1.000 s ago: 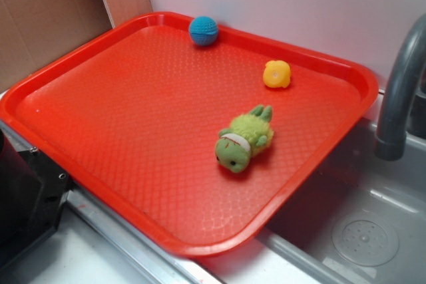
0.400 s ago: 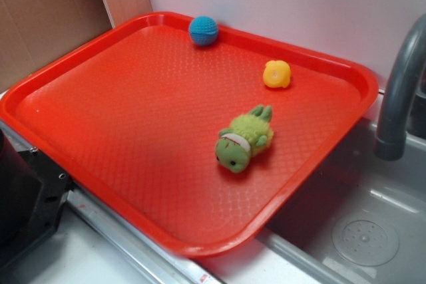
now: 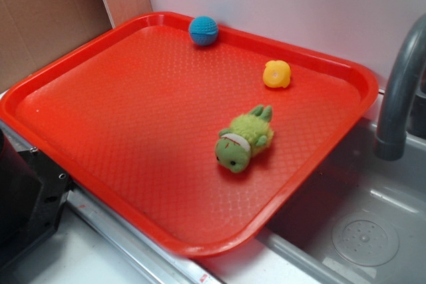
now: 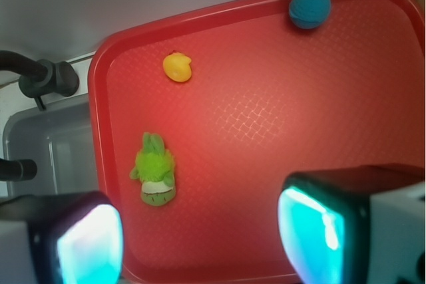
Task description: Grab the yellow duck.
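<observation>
Three toys lie well apart on our red tray [image 3: 80, 78], leaving room to reach each: the yellow duck [image 3: 277, 74] near the far edge, the blue ball [image 3: 203, 30] against the far rim, the green plush [image 3: 243, 140] mid-tray. Our hand [image 4: 200, 231] hangs high, spread wide, holding nothing.

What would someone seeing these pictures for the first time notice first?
The big red tray fills the scene, beside a grey sink. On it lie three small toys, well apart: a blue knitted ball against the far rim, the yellow duck near the sink-side edge, and a fuzzy green plush nearer the middle. The end effector hangs open high above, holding nothing.
</observation>
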